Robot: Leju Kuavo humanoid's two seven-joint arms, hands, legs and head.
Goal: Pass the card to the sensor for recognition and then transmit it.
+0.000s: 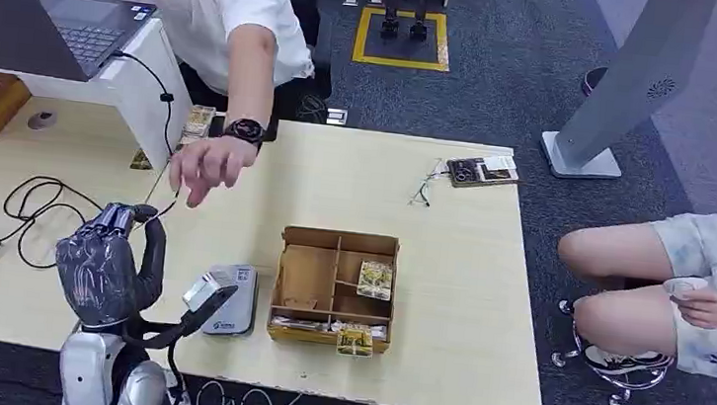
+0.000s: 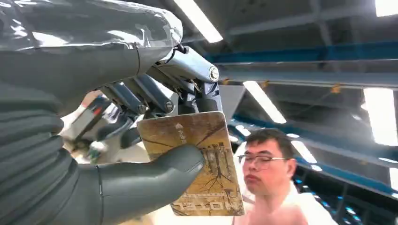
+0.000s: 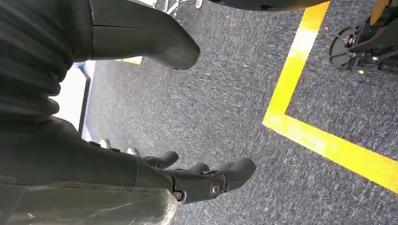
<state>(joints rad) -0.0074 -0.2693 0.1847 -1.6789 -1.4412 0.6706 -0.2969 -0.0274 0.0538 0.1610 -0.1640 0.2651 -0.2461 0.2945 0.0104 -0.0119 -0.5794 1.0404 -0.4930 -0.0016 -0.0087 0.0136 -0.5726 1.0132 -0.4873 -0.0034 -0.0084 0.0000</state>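
Brown-printed card (image 2: 197, 159) sits pinched between the left hand's (image 1: 108, 266) thumb and fingers, raised over the table's (image 1: 447, 271) near-left corner beside the sensor (image 1: 226, 301), and that thin pinch could slip as the person's hand (image 1: 204, 166) reaches in, while the right hand (image 3: 187, 180) hangs empty, fingers extended.

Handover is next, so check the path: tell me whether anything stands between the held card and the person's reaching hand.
Nothing visible blocks it. The left hand holds the card raised above the table; the person's hand reaches toward it across open space, with only a thin cable lying flat on the tabletop below.
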